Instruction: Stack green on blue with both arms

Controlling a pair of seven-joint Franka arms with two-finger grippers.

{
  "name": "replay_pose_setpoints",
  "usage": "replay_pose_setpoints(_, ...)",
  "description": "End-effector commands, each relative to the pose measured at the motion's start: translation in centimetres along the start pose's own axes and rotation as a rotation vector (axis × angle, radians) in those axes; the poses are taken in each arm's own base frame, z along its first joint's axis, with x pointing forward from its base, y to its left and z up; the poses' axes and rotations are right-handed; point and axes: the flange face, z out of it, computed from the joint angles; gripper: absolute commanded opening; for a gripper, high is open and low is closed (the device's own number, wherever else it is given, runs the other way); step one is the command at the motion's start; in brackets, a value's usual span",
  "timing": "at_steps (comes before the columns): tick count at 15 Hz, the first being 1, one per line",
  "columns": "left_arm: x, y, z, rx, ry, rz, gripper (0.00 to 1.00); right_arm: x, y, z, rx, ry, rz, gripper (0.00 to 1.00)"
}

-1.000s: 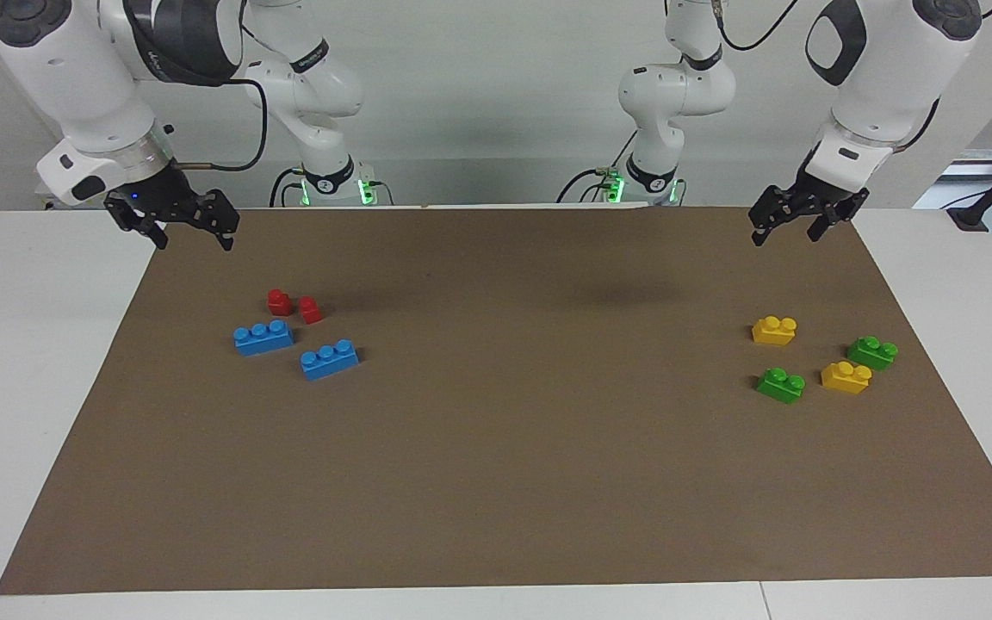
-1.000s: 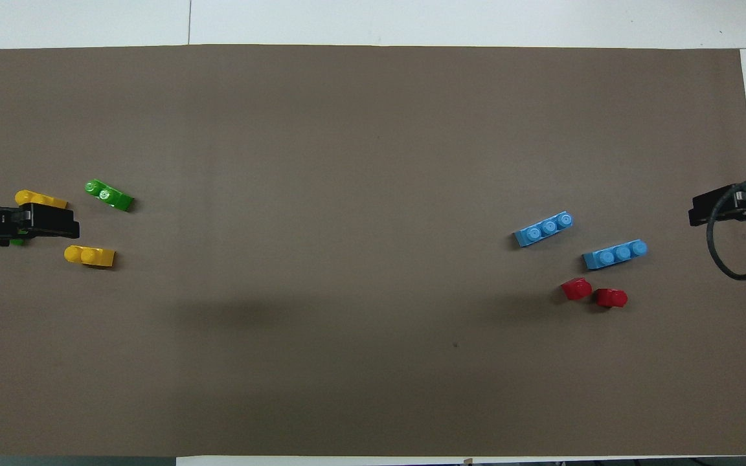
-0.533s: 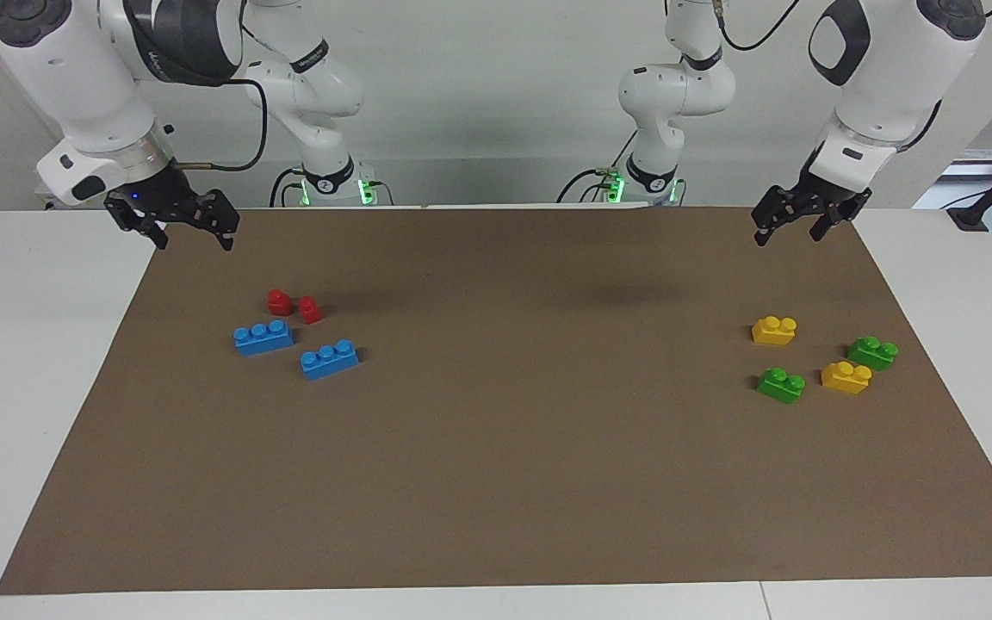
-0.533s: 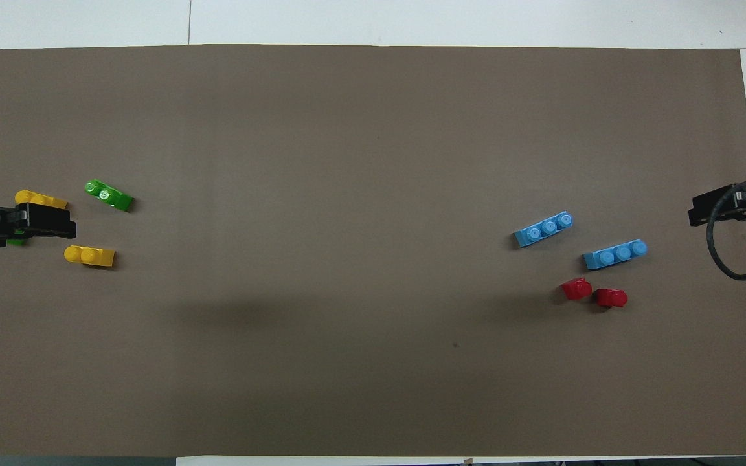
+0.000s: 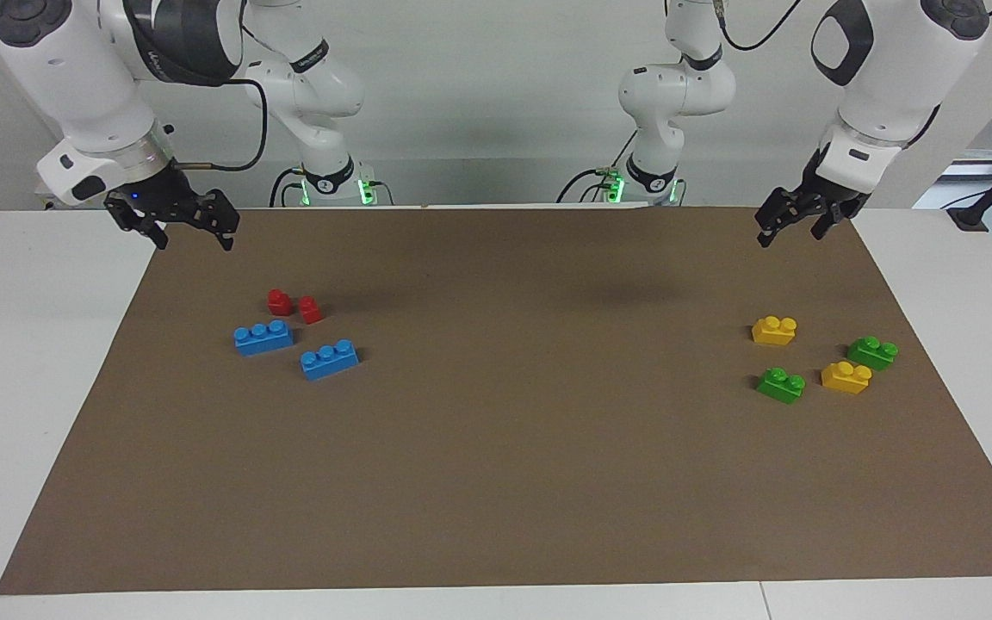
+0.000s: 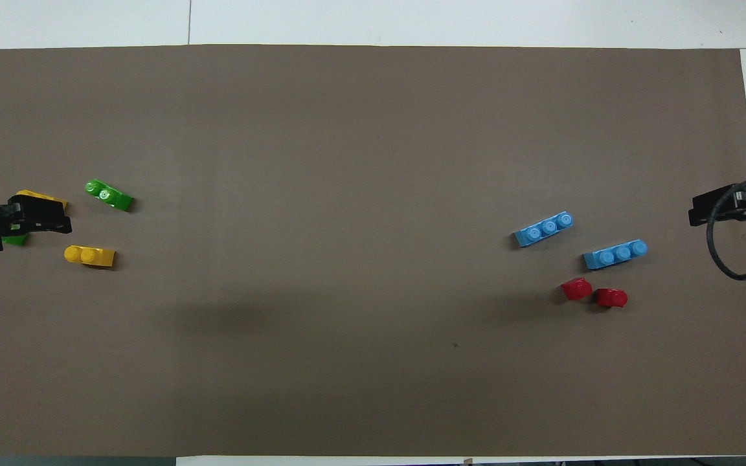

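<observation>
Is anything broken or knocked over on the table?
No, nothing stands out. The blue bricks, green bricks, yellow bricks and red pieces all sit studs up, apart, none stacked yet.

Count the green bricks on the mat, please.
2, both toward the left arm's end: one green brick farther from the robots beside a yellow brick, the other green brick nearer. One is partly hidden from overhead.

L tool [image 5: 789, 228] & R tool [image 5: 193, 231] raised, open.

Bricks [image 5: 774, 330] (two clusters) well apart.
</observation>
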Motion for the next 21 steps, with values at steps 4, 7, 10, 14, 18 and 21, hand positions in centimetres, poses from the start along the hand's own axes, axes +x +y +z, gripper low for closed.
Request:
replay_pose_setpoints(4, 1.1, -0.2, 3.0, 0.001, 0.021, -0.318, 1.0, 0.7, 0.2, 0.5, -0.017, 0.017, 0.04, 1.0)
replay_pose_setpoints(7, 2.7, -0.9, 5.7, 0.011, -0.002, -0.46, 1.0, 2.2, 0.3, 2.4, -0.01, 0.009, 0.13, 1.0)
replay_pose_setpoints(10, 4.6, -1.6, 8.9, 0.02, -0.015, -0.55, 1.0, 4.0, 0.7, 5.4, 0.011, -0.017, 0.26, 1.0)
replay_pose_setpoints(14, 7.1, -3.2, 12.6, 0.011, 0.004, -0.629, 1.0, 5.3, -1.3, 8.2, 0.138, -0.085, 0.757, 1.0)
replay_pose_setpoints(18, 9.3, -4.5, 16.6, 0.006, 0.018, -0.708, 1.0, 5.2, -4.7, 11.1, 0.204, -0.154, 0.956, 1.0)
replay_pose_setpoints(21, 10.5, -5.5, 18.4, -0.004, 0.041, -0.746, 1.0, 5.1, -4.7, 14.3, 0.246, -0.203, 1.012, 1.0)
